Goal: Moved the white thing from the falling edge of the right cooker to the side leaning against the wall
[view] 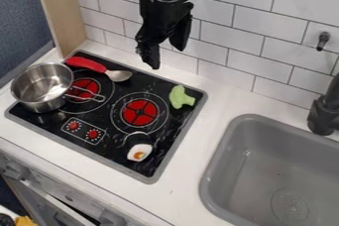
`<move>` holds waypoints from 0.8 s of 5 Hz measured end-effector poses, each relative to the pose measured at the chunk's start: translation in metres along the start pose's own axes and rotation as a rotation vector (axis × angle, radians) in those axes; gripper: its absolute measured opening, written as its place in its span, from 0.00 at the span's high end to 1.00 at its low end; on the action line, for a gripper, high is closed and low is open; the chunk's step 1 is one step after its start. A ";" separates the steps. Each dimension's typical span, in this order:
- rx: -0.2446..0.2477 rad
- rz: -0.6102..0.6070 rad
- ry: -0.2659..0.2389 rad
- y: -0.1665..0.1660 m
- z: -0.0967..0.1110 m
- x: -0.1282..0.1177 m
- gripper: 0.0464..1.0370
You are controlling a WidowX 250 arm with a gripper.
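The black gripper [166, 54] hangs at the upper middle, in front of the tiled wall and above the stove's back edge. Its two fingers are spread apart with nothing between them. A small white thing with an orange and green patch [139, 152] lies on the black stove top [109, 116], close to its front right edge. The gripper is well above and behind it, not touching it.
A metal pot [42, 87] stands at the stove's left, beside a red-handled spoon [99, 68]. Green toy broccoli [180, 97] lies by the back right corner. On the right are a grey sink [228, 168] and a black faucet [324, 113].
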State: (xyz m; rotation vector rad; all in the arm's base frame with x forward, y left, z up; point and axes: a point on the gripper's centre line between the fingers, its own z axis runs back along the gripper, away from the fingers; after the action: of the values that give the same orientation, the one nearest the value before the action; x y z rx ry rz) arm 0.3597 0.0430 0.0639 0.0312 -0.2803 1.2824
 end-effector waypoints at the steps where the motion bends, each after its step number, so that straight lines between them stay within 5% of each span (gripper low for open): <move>1: 0.034 0.001 0.019 0.006 -0.011 -0.005 0.04; 2: 0.050 0.029 0.057 0.022 -0.009 -0.016 0.04; 3: 0.012 0.074 0.043 0.039 0.008 -0.019 0.04; 4: 0.066 0.118 0.024 0.064 0.007 -0.026 0.04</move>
State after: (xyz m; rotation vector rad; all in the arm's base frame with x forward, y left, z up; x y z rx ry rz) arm 0.2915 0.0353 0.0561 0.0558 -0.2214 1.4083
